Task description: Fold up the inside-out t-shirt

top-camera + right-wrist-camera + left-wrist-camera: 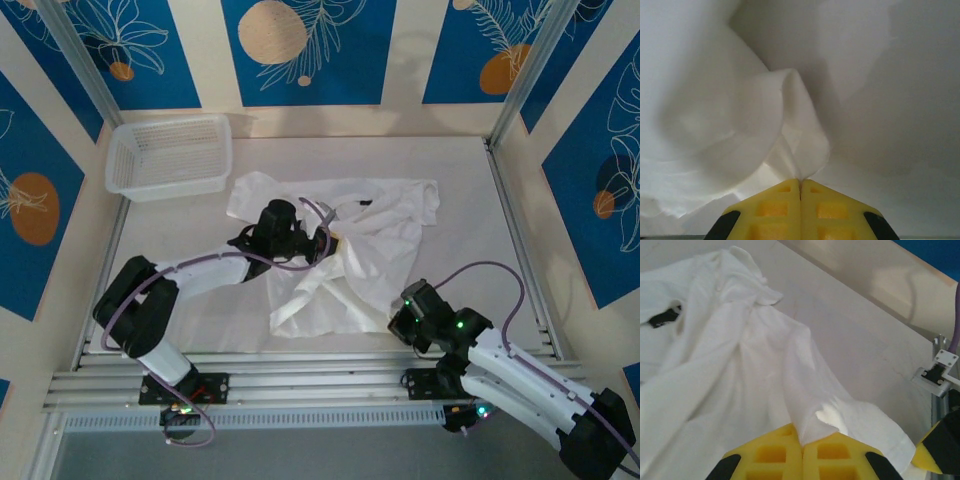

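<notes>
A crumpled white t-shirt (385,240) lay on the bench (462,195), collar (352,207) farthest. The left gripper (801,444) pinched cloth mid-shirt; the right gripper (800,181) pinched its near edge.

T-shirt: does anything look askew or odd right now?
Nothing looks damaged, but the t-shirt lies crumpled and twisted mid-table, not flat. The left gripper and right gripper are each shut on a pinched fold.
</notes>
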`<action>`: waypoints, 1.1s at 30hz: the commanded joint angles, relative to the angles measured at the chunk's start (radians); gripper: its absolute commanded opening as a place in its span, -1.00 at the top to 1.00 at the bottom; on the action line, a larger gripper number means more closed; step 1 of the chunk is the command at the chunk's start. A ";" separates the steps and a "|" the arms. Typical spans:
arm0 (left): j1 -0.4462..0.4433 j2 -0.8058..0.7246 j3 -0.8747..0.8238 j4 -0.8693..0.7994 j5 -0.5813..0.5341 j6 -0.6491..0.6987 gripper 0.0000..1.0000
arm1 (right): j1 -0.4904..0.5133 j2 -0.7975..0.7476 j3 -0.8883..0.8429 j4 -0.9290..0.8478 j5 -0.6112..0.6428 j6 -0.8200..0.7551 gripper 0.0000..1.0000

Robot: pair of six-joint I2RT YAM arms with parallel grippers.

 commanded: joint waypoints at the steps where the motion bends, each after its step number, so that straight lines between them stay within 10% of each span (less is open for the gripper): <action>1: 0.005 -0.041 0.029 -0.062 -0.004 0.026 0.92 | 0.013 -0.016 0.045 -0.140 0.045 -0.003 1.00; 6: -0.006 -0.058 0.045 -0.039 0.094 -0.053 0.90 | 0.050 -0.022 0.162 0.068 0.042 -0.273 0.28; 10: -0.024 -0.057 0.090 -0.072 0.089 -0.081 0.89 | 0.173 0.070 0.222 0.328 0.154 -0.497 0.26; 13: -0.027 -0.058 0.097 -0.076 0.078 -0.079 0.90 | 0.252 0.172 0.253 0.494 0.336 -0.740 -0.36; 22: -0.027 -0.084 0.091 -0.106 0.073 -0.086 0.91 | 0.243 0.564 0.237 0.929 0.577 -1.241 -0.44; 26: -0.027 -0.110 0.066 -0.119 0.049 -0.073 0.91 | 0.249 0.665 0.282 0.884 0.755 -1.176 -0.19; 31: -0.027 -0.131 0.035 -0.172 0.000 -0.015 0.82 | 0.241 0.572 0.260 0.806 0.691 -1.097 0.87; 33: -0.027 -0.135 0.013 -0.176 0.003 0.014 0.67 | 0.224 0.518 0.250 0.765 0.621 -1.056 1.00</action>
